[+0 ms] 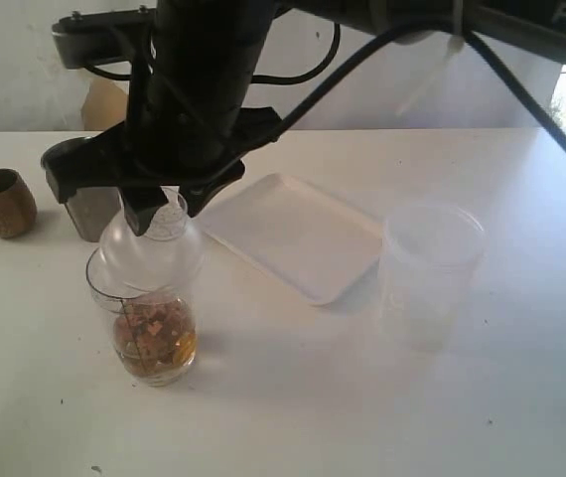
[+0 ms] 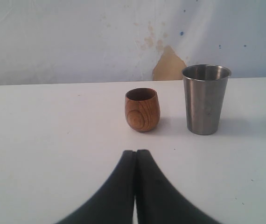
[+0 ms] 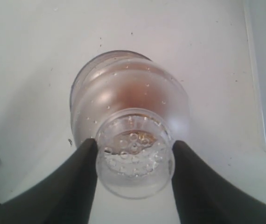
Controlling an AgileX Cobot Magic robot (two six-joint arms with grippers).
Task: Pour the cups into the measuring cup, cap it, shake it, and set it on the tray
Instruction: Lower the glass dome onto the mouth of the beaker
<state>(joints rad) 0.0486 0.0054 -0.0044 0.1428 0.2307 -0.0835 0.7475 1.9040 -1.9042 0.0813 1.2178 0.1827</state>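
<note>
The clear measuring cup [image 1: 154,338] stands at the front left, with brown bits and liquid in its bottom. A clear domed cap [image 1: 154,243] sits over its mouth; I cannot tell whether it is pressed home. My right gripper [image 1: 169,214] has reached across and is shut on the cap's narrow neck [image 3: 135,154], one black finger [image 3: 84,172] on each side. The cup's rim [image 3: 109,55] shows beyond the dome. The wooden cup [image 2: 142,110] and the steel tumbler [image 2: 205,99] stand upright side by side at the far left. My left gripper [image 2: 136,151] is shut on nothing, short of them.
The white tray [image 1: 293,234] lies just right of the measuring cup, with nothing on it. A wide frosted plastic tub [image 1: 430,268] stands right of the tray. The right arm and its cables hang over the left back of the table, partly hiding the tumbler [image 1: 89,211].
</note>
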